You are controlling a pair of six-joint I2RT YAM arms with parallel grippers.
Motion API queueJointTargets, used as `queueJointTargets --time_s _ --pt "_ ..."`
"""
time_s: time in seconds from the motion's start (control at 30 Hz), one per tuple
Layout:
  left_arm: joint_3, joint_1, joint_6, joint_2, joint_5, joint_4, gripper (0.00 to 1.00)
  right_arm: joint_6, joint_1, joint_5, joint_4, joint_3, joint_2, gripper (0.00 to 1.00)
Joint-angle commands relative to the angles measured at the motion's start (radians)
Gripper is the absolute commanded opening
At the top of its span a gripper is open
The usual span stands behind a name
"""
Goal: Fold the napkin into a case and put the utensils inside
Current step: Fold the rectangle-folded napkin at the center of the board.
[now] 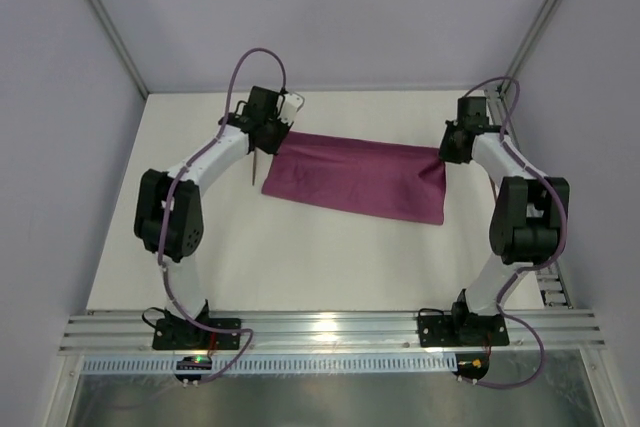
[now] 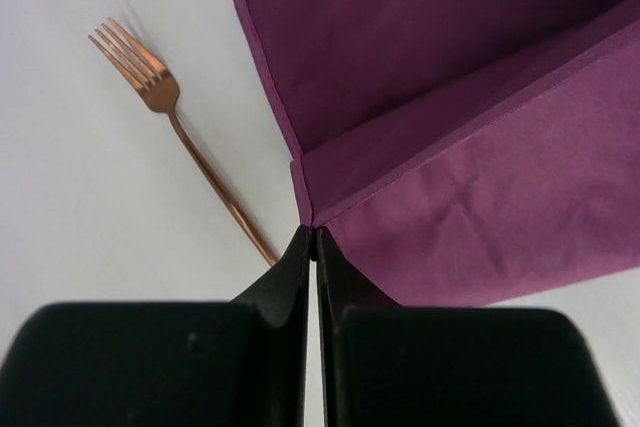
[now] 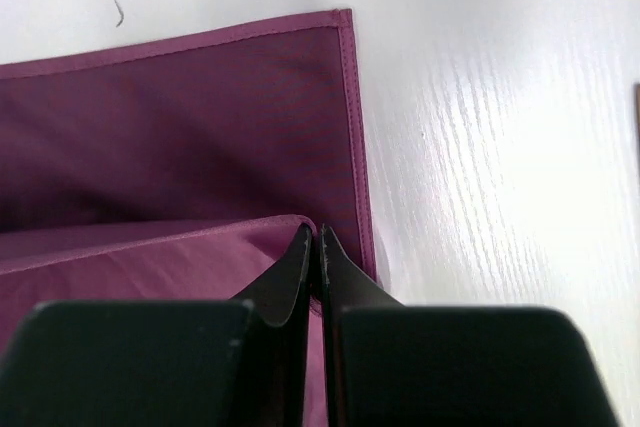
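Observation:
The magenta-purple napkin (image 1: 360, 179) lies across the middle of the white table as a wide band with one layer folded over another. My left gripper (image 1: 273, 135) is at its far left corner. In the left wrist view the left gripper (image 2: 315, 237) is shut on the corner of the upper layer of the napkin (image 2: 470, 77). My right gripper (image 1: 446, 152) is at the far right corner. In the right wrist view the right gripper (image 3: 318, 235) is shut on the folded edge of the napkin (image 3: 180, 127). A copper fork (image 2: 185, 142) lies on the table just left of the cloth, with the fork (image 1: 256, 168) beside the left arm.
The white table (image 1: 300, 257) is walled by grey panels at the back and sides. An aluminium rail (image 1: 330, 329) carrying both arm bases runs along the near edge. A thin brown sliver (image 3: 637, 117) shows at the right edge of the right wrist view; I cannot tell what it is.

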Motion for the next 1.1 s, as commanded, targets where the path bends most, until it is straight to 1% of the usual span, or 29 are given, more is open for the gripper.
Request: queueJointTargets --time_s 0.0,0.07,0.17,0.4,0.43,0.7,1.07 --pt "0.057 0.006 -0.013 0.053 -0.039 0.056 0.00 -0.051 -0.002 -0.006 -0.008 0.108 0.066 0.03" --pt "0.077 0.008 -0.010 0.086 -0.049 0.078 0.00 -0.059 -0.002 -0.009 -0.014 0.148 0.120 0.03" --pt "0.114 0.008 -0.004 0.128 -0.054 0.090 0.00 -0.059 -0.002 -0.009 -0.013 0.173 0.157 0.03" --pt "0.227 0.008 0.016 0.240 -0.074 0.050 0.00 -0.058 -0.002 0.014 0.001 0.230 0.235 0.03" --pt "0.244 0.008 0.019 0.253 -0.078 0.049 0.00 -0.062 -0.002 -0.003 0.006 0.240 0.241 0.03" --pt "0.269 0.008 0.028 0.294 -0.077 0.049 0.00 -0.062 -0.002 -0.003 -0.002 0.302 0.326 0.03" --pt "0.322 0.008 0.033 0.362 -0.091 0.041 0.00 -0.068 -0.004 0.006 0.009 0.339 0.369 0.03"
